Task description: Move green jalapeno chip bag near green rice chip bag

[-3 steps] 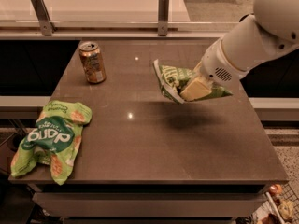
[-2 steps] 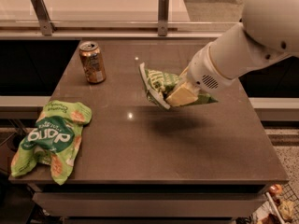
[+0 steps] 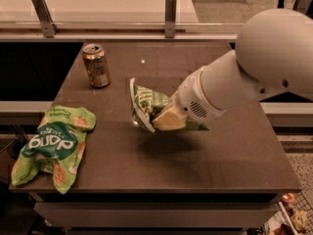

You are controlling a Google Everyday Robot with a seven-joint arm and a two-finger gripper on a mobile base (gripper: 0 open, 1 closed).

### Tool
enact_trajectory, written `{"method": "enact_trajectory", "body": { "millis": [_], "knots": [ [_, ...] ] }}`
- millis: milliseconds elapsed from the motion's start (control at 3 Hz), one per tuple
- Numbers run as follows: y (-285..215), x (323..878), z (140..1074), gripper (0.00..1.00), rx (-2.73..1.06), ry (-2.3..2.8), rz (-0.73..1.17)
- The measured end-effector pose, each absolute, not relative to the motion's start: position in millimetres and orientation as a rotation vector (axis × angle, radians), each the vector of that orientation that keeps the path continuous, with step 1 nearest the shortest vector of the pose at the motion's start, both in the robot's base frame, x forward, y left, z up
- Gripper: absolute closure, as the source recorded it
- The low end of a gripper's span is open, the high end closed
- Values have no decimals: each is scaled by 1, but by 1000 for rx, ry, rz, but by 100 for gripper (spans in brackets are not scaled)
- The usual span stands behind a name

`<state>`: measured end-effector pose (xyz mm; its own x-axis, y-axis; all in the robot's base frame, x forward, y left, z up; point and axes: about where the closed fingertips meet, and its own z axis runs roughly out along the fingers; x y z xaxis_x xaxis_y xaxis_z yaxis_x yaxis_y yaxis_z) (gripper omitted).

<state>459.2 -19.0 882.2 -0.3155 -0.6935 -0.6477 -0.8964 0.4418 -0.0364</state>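
Note:
The green jalapeno chip bag, small and pale green with a white edge strip, hangs in the air above the middle of the table. My gripper is shut on its right side and carries it, with the white arm reaching in from the right. The green rice chip bag, larger and bright green with a dark oval logo, lies flat at the table's front left corner, partly over the edge. The two bags are well apart.
A brown soda can stands upright at the back left of the dark table. A pale counter with metal posts runs behind the table. The table drops off at the front and the right.
My gripper has carried the jalapeno bag leftward and toward the front, from the right half of the table to its middle. The rice bag and the can have not moved.

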Motion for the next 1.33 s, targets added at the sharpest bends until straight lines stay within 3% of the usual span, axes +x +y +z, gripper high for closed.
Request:
{"method": "enact_trajectory", "body": {
  "millis": [667,1000,1333],
  "knots": [
    [13,419,874,100,-1244,2194,487],
    [14,418,874,84,-1246,2194,486],
    [15,417,875,60,-1248,2192,485]
  ]
}}
